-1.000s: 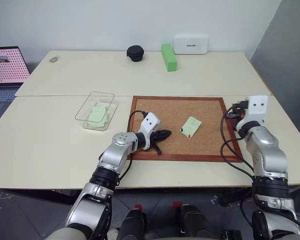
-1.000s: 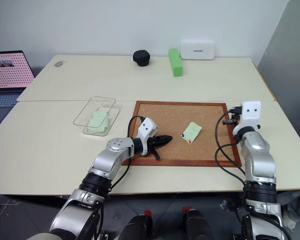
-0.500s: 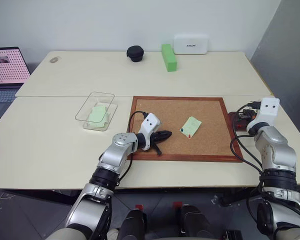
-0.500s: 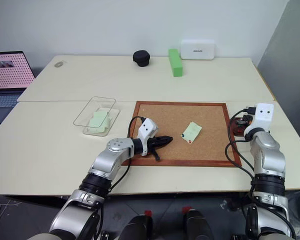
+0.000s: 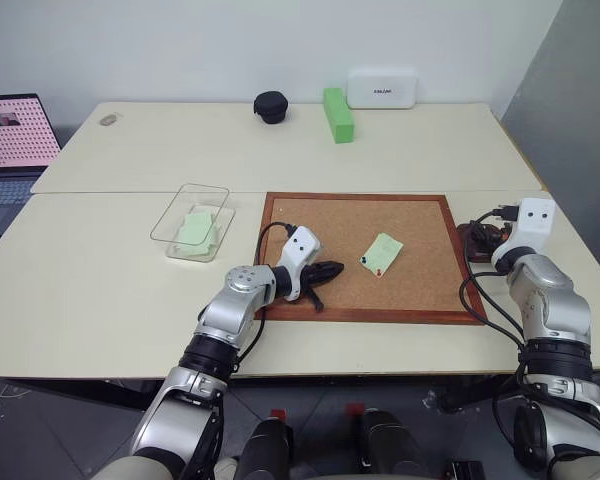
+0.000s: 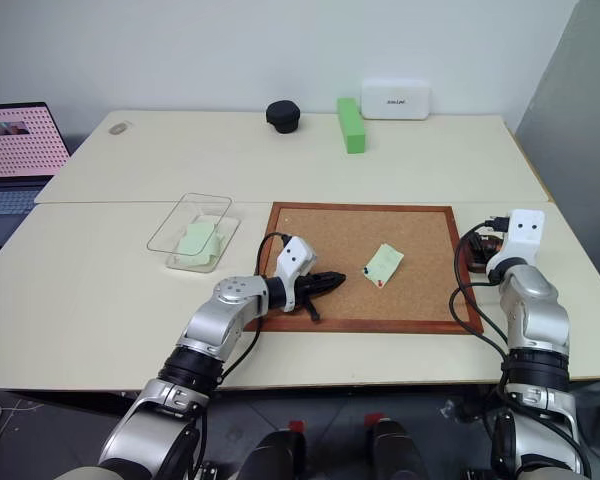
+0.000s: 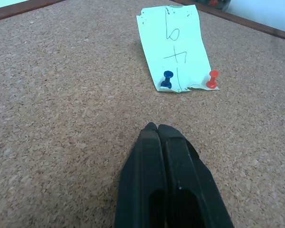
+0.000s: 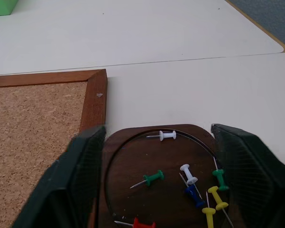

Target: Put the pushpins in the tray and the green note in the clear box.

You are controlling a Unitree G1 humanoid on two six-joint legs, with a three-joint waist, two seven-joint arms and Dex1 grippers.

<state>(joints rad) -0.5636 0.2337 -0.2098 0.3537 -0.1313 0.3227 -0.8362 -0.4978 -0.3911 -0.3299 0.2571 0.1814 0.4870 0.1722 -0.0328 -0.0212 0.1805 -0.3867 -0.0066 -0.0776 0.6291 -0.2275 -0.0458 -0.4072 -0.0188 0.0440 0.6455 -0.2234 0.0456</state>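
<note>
Right wrist view: my right gripper has just spread wide above the tray, probably dropping a pushpin; left gripper shut, empty.

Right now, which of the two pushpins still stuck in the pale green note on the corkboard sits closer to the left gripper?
The blue pushpin, at the note's near corner, straight ahead of the shut left gripper. The red pushpin stands off to the side, at the other near corner.

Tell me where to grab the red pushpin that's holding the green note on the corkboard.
Grip the red pushpin by its waisted plastic head, coming from above with a finger on each side. It stands upright in the green note's corner, so probably pull straight up.
</note>
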